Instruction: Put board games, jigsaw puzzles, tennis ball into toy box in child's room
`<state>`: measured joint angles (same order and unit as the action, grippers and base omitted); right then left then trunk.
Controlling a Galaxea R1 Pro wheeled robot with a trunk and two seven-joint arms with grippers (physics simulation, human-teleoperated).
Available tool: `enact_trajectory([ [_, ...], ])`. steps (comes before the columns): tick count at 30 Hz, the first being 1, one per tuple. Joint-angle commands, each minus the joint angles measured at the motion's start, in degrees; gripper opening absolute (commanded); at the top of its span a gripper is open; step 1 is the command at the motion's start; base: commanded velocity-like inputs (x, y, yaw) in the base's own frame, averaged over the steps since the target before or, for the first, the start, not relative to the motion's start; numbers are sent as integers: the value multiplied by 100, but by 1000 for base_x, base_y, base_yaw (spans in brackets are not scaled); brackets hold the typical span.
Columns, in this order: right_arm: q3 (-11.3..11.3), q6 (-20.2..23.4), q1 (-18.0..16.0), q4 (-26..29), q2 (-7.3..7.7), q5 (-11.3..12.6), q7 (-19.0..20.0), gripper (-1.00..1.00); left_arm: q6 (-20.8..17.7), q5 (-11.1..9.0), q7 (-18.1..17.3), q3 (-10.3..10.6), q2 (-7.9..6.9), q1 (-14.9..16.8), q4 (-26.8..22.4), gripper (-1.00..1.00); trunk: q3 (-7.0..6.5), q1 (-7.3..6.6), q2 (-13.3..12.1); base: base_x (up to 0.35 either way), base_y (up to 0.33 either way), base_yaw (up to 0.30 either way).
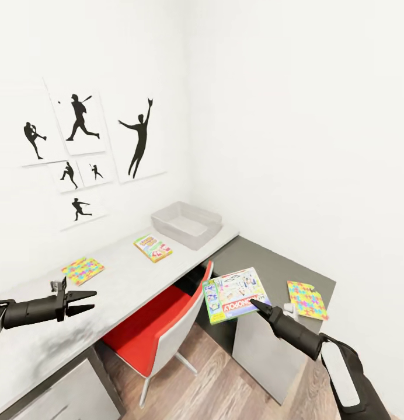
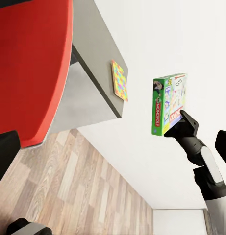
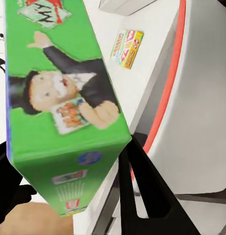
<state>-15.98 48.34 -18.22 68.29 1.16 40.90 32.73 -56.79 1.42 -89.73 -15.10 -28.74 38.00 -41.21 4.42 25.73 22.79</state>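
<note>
Monopoly box (image 1: 235,294) clamped in right gripper (image 1: 256,304) — held to the right of the red chair (image 1: 158,326)
Left gripper (image 1: 85,302) hovers fingers apart over the table (image 1: 117,280) — right wrist view adds the Skip-Bo box (image 3: 127,47)

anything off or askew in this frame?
One oddity: the jigsaw puzzle on the dark desk has a corner poking past the desk's right edge. The Monopoly box is off the surfaces, but it is pinched in the right claw. The toy box sits upright and looks empty; no damage visible.
</note>
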Motion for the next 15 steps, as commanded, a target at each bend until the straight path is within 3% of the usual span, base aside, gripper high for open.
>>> enact_trajectory([
  [1, -10, 44, -6, 5, -1, 30, 14, -100, -59, 16, -27, -2, 0, 5, -1, 100, 12, 5, 13, 185, 0, 37],
  [15, -10, 44, -6, 9, -1, 32, -3, -100, -43, 16, -27, -11, 7, 5, -1, 100, 27, 5, 13, 235, 0, 32],
])
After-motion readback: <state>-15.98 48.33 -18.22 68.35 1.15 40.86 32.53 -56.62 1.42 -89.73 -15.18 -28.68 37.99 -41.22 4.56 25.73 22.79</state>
